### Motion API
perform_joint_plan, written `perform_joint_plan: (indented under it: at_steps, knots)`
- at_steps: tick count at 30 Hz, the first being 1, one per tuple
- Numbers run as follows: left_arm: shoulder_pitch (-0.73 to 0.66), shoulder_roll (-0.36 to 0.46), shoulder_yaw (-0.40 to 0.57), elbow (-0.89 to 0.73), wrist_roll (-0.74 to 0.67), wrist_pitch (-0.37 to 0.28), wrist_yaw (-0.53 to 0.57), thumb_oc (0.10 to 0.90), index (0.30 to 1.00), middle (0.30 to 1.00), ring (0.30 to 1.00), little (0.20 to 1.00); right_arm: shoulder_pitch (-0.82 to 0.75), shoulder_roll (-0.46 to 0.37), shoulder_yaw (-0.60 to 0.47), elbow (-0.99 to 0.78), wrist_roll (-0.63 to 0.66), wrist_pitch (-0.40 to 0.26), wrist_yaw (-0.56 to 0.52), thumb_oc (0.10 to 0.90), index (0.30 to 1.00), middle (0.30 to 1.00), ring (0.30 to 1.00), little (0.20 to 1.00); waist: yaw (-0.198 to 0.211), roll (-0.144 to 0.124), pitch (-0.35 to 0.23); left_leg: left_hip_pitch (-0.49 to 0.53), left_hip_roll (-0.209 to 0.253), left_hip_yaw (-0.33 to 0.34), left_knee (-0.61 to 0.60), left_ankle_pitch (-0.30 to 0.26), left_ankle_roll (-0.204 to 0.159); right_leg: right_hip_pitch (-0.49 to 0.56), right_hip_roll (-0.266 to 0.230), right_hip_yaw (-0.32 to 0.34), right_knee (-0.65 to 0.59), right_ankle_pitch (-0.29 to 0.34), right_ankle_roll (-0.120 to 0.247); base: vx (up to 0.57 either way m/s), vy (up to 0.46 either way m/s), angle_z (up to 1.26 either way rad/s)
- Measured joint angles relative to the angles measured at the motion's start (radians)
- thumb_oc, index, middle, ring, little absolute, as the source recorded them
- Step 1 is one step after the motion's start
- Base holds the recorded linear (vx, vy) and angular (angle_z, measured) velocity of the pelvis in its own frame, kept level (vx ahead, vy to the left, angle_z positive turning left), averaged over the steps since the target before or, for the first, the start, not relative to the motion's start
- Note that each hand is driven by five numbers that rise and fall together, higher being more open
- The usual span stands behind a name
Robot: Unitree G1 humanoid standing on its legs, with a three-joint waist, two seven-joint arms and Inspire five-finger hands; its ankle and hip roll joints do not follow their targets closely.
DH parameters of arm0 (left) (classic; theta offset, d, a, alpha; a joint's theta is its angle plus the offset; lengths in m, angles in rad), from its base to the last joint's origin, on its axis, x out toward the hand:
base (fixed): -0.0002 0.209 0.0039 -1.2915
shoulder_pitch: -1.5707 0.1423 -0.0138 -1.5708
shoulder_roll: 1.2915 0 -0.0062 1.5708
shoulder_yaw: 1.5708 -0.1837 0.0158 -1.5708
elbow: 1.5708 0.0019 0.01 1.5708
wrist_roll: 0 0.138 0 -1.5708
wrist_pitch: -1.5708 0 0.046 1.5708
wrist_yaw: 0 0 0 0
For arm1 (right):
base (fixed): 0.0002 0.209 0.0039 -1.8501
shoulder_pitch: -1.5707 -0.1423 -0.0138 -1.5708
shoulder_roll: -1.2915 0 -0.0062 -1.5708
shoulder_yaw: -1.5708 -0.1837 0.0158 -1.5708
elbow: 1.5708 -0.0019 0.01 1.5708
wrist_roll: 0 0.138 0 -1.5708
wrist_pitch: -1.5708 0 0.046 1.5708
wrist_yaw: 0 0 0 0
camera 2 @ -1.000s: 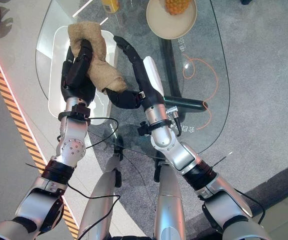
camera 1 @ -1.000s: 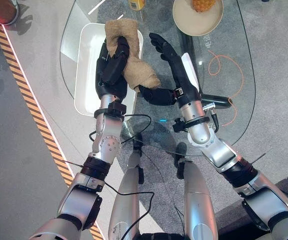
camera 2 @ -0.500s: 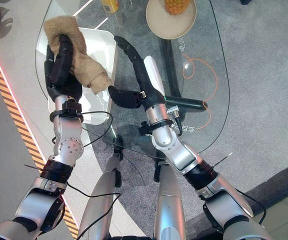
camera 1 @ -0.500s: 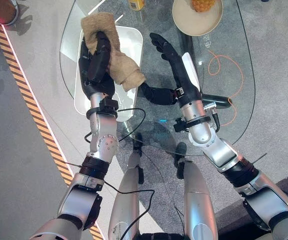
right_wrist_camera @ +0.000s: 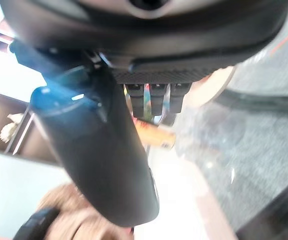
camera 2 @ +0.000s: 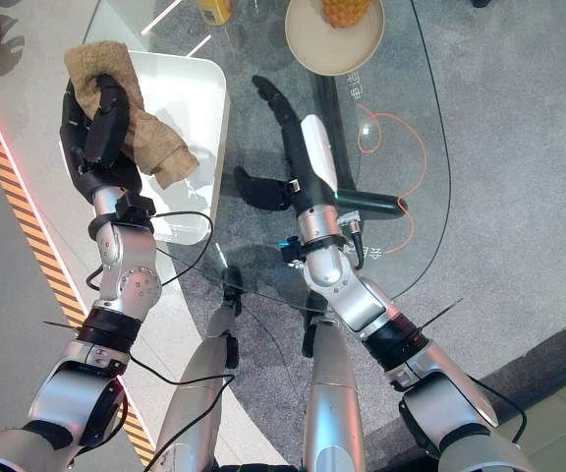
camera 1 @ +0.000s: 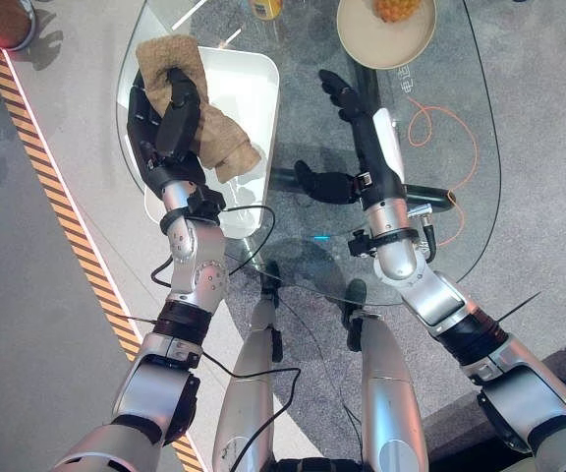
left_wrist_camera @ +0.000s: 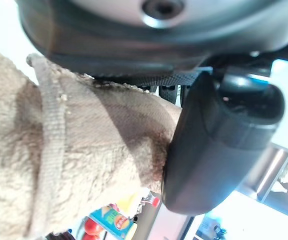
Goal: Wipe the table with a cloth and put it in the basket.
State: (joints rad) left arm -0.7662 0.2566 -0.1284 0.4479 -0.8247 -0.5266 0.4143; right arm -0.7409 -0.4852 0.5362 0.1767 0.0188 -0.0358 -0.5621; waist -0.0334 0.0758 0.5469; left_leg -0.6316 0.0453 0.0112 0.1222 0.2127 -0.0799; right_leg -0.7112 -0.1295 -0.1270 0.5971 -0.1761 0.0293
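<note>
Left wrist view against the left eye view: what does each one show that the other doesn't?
The left wrist view alone shows the brown cloth's fuzzy pile and stitched hem from very close, pressed against the left hand's thumb. The left eye view alone shows the white basket under that hand, the glass table, a bowl of fruit, and the right hand stretched out straight above the glass. Both show the left hand shut on the cloth.
</note>
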Motion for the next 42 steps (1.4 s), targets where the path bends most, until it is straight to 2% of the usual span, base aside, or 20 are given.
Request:
perform_joint_plan:
  at_steps: [4, 13, 16, 21, 27, 30, 34, 42]
  knots:
    - [-0.028, 0.037, 0.0, 0.066, 0.018, 0.0, 0.04, 0.1, 0.3, 0.3, 0.3, 0.2, 0.002, -0.012, -0.039, 0.118, -0.018, -0.002, -0.102, 0.8, 0.9, 0.9, 0.9, 0.9, -0.005, 0.0, 0.0, -0.002, 0.0, 0.005, -0.001, 0.0, 0.0, -0.004, 0.0, 0.004, -0.002, 0.0, 0.0, 0.0, 0.003, -0.01]
    - [-0.068, 0.115, -0.001, 0.146, 0.056, 0.0, 0.056, 0.1, 0.3, 0.3, 0.3, 0.2, 0.0, -0.059, -0.107, 0.349, -0.009, -0.037, -0.269, 0.8, 0.9, 0.9, 0.9, 0.9, -0.019, -0.001, 0.0, -0.005, 0.001, 0.008, -0.002, 0.0, 0.0, -0.006, 0.002, 0.007, -0.008, 0.001, 0.001, 0.0, 0.001, 0.0]
    - [-0.11, 0.151, -0.02, 0.21, 0.056, 0.002, 0.059, 0.1, 0.3, 0.3, 0.3, 0.2, -0.008, -0.068, -0.124, 0.481, 0.05, -0.085, -0.327, 0.8, 0.9, 0.9, 0.9, 0.9, -0.023, -0.002, 0.0, -0.005, 0.002, 0.008, -0.002, 0.0, 0.0, -0.007, 0.003, 0.008, -0.011, 0.001, 0.001, 0.0, 0.0, 0.0]
    - [-0.165, 0.204, -0.049, 0.262, 0.056, 0.007, 0.078, 0.1, 0.3, 0.3, 0.3, 0.2, -0.008, -0.069, -0.152, 0.685, 0.145, -0.127, -0.396, 0.8, 0.9, 0.9, 0.9, 0.9, -0.024, -0.004, 0.001, -0.016, 0.012, 0.01, -0.002, -0.001, 0.0, -0.01, 0.015, 0.009, -0.029, 0.013, 0.001, 0.0, -0.01, -0.05]
    - [-0.232, 0.272, -0.14, 0.321, 0.105, 0.081, 0.082, 0.1, 0.3, 0.3, 0.3, 0.2, -0.003, -0.065, -0.2, 0.919, 0.22, -0.193, -0.402, 0.8, 0.9, 0.9, 0.9, 0.9, -0.026, -0.008, 0.002, -0.018, 0.016, 0.011, -0.002, 0.0, 0.0, -0.008, 0.02, 0.009, -0.038, 0.02, 0.001, 0.0, -0.015, -0.02]
    - [-0.26, 0.279, -0.173, 0.349, 0.134, 0.11, 0.083, 0.1, 0.3, 0.3, 0.3, 0.2, -0.004, -0.064, -0.224, 1.009, 0.228, -0.216, -0.402, 0.8, 0.9, 0.9, 0.9, 0.9, -0.024, -0.009, 0.002, -0.018, 0.017, 0.01, -0.001, 0.0, 0.0, -0.007, 0.02, 0.007, -0.038, 0.021, 0.0, 0.0, 0.0, 0.0]
    - [-0.28, 0.294, -0.212, 0.378, 0.143, 0.159, 0.085, 0.1, 0.3, 0.3, 0.3, 0.2, 0.008, -0.064, -0.226, 1.084, 0.25, -0.206, -0.398, 0.8, 0.9, 0.9, 0.9, 0.9, -0.029, -0.01, 0.002, -0.017, 0.019, 0.01, 0.002, 0.001, -0.001, -0.006, 0.022, 0.006, -0.035, 0.022, -0.002, 0.01, -0.005, 0.0]
    - [-0.29, 0.315, -0.28, 0.44, 0.222, 0.237, 0.102, 0.1, 0.3, 0.3, 0.3, 0.2, 0.032, -0.064, -0.237, 1.152, 0.272, -0.146, -0.328, 0.8, 0.9, 0.9, 0.9, 0.9, -0.034, -0.01, 0.002, -0.014, 0.02, 0.009, 0.004, 0.004, -0.003, -0.007, 0.022, 0.006, -0.026, 0.025, -0.004, 0.02, 0.015, 0.0]
